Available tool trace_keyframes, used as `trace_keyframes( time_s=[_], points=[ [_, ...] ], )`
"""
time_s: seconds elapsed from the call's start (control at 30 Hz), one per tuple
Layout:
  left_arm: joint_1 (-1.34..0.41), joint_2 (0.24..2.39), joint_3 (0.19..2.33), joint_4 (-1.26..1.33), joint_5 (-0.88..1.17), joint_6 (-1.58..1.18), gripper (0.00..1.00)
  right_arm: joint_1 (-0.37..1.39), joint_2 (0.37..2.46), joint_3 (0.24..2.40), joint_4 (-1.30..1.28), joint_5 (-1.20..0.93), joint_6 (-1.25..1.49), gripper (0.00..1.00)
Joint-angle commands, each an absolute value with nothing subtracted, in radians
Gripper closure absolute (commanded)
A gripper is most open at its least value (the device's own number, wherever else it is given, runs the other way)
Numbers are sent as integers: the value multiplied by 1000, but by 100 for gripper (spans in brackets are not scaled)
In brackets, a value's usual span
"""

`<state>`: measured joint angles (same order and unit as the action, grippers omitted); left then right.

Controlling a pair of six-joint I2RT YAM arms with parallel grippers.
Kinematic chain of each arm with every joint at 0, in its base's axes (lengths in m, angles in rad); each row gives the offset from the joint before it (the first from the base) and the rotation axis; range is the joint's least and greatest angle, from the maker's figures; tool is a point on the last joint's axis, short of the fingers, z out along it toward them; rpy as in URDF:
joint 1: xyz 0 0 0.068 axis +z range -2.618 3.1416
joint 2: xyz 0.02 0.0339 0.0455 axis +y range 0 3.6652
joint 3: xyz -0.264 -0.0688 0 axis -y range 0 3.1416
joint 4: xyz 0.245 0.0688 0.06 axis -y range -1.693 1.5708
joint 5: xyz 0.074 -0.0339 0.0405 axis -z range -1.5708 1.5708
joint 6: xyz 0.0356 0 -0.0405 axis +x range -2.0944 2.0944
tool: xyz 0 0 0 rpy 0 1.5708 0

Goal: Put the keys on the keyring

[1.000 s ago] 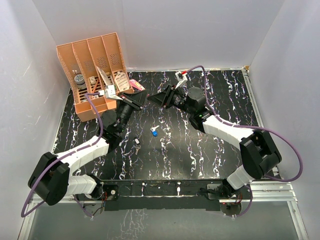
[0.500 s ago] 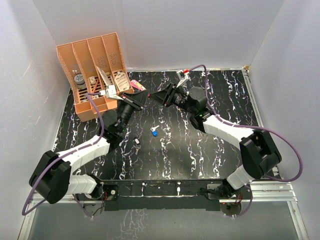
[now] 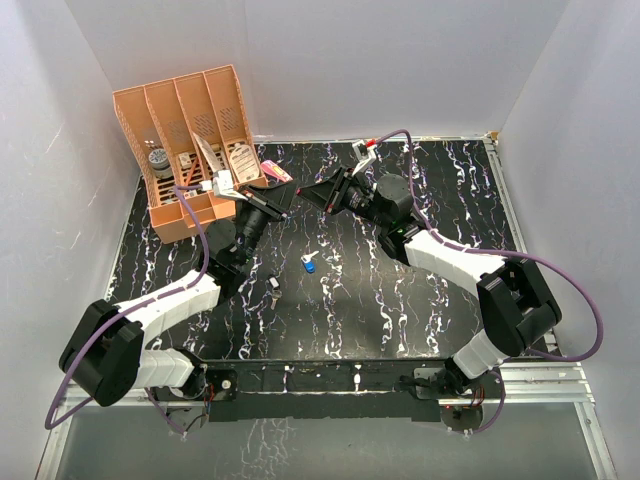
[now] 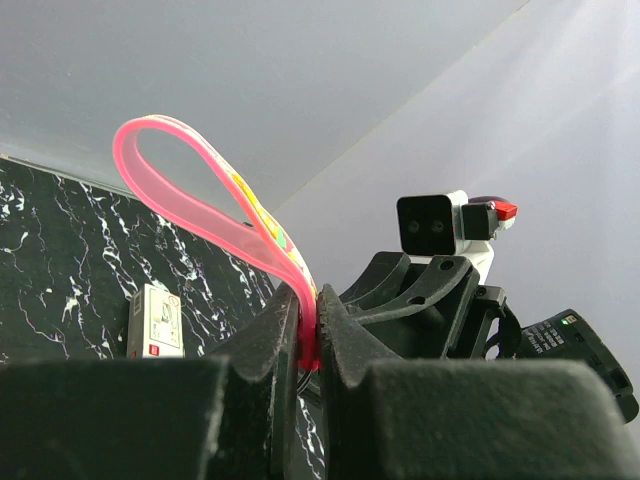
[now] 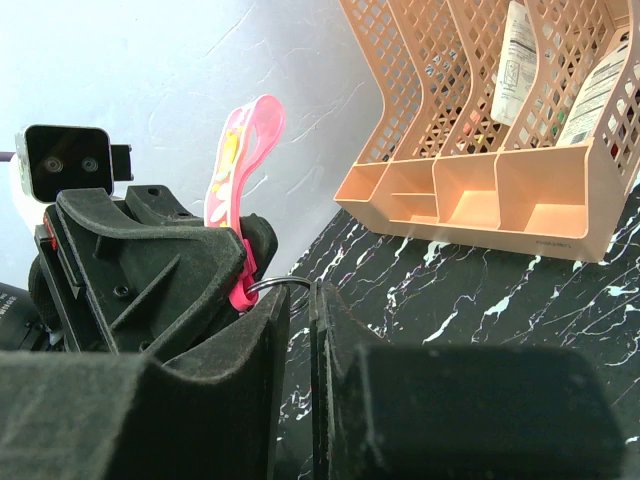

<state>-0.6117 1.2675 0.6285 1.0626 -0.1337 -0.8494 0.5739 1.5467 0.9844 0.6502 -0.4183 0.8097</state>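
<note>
**Keyring Held Between Both Claws, Keys Not Yet Picked Up**

From the top external view, the keyring (image 3: 276, 172) is seen raised above the bench (image 3: 440, 300), at the far middle where the two arms meet. It is gripped by the left claw (image 3: 280, 195), and the right claw (image 3: 312, 193) is brought tip to tip against it. The blue key (image 3: 309, 264) and the dark key (image 3: 272, 285) are left lying on the bench nearer the bases, well apart from the ring. An orange organiser (image 3: 190, 140) is stood at the far left.

In the left wrist view, the left claw is shown clamped shut on the base of the pink strap, whose loop is held upright. A white box (image 4: 157, 322) is seen on the bench behind.

In the right wrist view, the right claw is shown narrowed to a slit, and the thin silver ring is seen arcing into that slit (it is judged to be pinched there, though contact is hidden).

The step in hand is judged to be steadying or re-gripping the ring. Next, a key must be fetched by one claw while the ring is kept fixed by the other.
</note>
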Motion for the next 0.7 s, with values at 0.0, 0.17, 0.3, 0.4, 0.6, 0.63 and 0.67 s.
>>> trace_keyframes(
  time_s=[0.0, 0.17, 0.3, 0.4, 0.6, 0.63, 0.67],
  points=[
    [-615, 1253, 672, 1099, -130, -853, 100, 571, 1544, 998, 678, -415, 776, 88],
    [-615, 1246, 675, 1081, -138, -851, 100, 571, 1532, 999, 637, -388, 739, 88],
    [-615, 1242, 678, 1058, -156, -853, 100, 571, 1516, 998, 606, -370, 710, 88],
    [-615, 1240, 685, 1020, -176, -852, 100, 571, 1498, 992, 601, -367, 699, 79],
    [-615, 1240, 648, 1044, -236, -829, 100, 570, 1448, 991, 542, -345, 659, 72],
    [-614, 1241, 634, 1058, -254, -830, 100, 571, 1439, 990, 529, -340, 652, 72],
    [-616, 1242, 619, 1076, -270, -834, 100, 571, 1428, 989, 517, -335, 643, 72]
  ],
)
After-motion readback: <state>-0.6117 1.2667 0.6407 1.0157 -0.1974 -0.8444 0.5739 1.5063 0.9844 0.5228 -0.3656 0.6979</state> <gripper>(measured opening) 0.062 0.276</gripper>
